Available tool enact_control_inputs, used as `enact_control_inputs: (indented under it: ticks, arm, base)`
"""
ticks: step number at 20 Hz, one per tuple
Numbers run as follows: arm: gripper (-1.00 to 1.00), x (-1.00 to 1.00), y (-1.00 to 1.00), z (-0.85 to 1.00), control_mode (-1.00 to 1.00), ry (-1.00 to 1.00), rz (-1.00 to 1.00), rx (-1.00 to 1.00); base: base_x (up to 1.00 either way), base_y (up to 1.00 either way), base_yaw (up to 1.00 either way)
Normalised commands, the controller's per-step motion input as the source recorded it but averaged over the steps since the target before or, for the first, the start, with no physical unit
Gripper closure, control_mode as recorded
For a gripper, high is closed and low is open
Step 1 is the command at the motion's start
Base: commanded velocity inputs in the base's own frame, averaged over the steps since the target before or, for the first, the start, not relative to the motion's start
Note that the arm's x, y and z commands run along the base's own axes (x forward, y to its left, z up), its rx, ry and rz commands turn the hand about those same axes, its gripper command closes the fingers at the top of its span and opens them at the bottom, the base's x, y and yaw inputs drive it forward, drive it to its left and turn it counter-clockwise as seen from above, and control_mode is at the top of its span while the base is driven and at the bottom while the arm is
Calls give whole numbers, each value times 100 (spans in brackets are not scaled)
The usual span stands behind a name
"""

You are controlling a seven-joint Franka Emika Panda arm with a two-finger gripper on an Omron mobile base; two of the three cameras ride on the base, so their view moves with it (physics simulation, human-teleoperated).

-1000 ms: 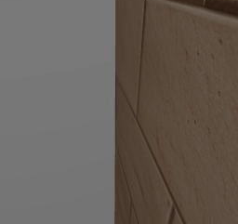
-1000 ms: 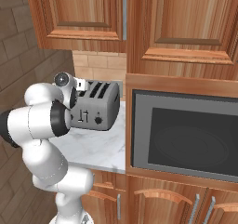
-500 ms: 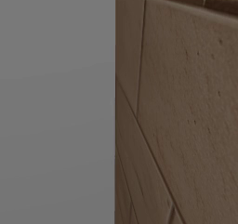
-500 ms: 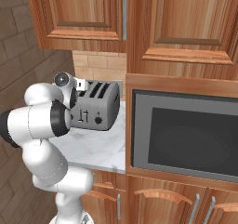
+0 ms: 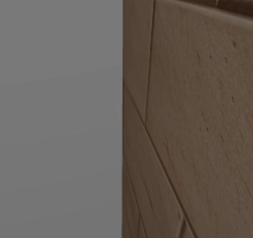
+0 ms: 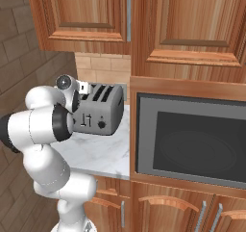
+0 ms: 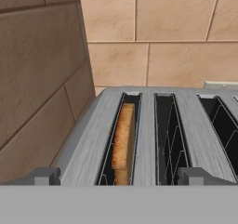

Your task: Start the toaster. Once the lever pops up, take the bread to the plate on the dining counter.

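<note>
The silver-grey toaster (image 6: 98, 114) stands on the marble counter beside the left wall. In the hand view I look down on the toaster (image 7: 148, 125) and its several slots. The brown slice of bread (image 7: 123, 141) sits sunk in the leftmost slot. My gripper (image 7: 120, 176) hovers just above that slot, open, with one fingertip (image 7: 44, 175) on each side of it and nothing held. From the right base view, the gripper (image 6: 84, 88) is over the toaster's left end. The plate and the dining counter are out of view.
A built-in microwave (image 6: 192, 147) sits right of the toaster, with wood wall cabinets (image 6: 182, 29) above. A brick wall (image 6: 24, 58) closes the left side, close to the toaster. Beige tiles (image 7: 162, 37) back the counter (image 6: 96, 154). The left base view faces a brown wall (image 5: 188, 108).
</note>
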Motion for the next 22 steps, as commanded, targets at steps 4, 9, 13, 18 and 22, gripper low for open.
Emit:
enact_control_inputs:
  ticks: [4,9,13,18,22]
  arm:
    - [-100,0,0,0,-100,0,0,0]
    - [-100,0,0,0,-100,0,0,0]
    - [-100,0,0,0,-100,0,0,0]
    - [-100,0,0,0,-100,0,0,0]
    - [-100,0,0,0,-100,0,0,0]
  base:
    - [0,0,0]
    - [0,0,0]
    - [0,0,0]
    - [0,0,0]
    - [0,0,0]
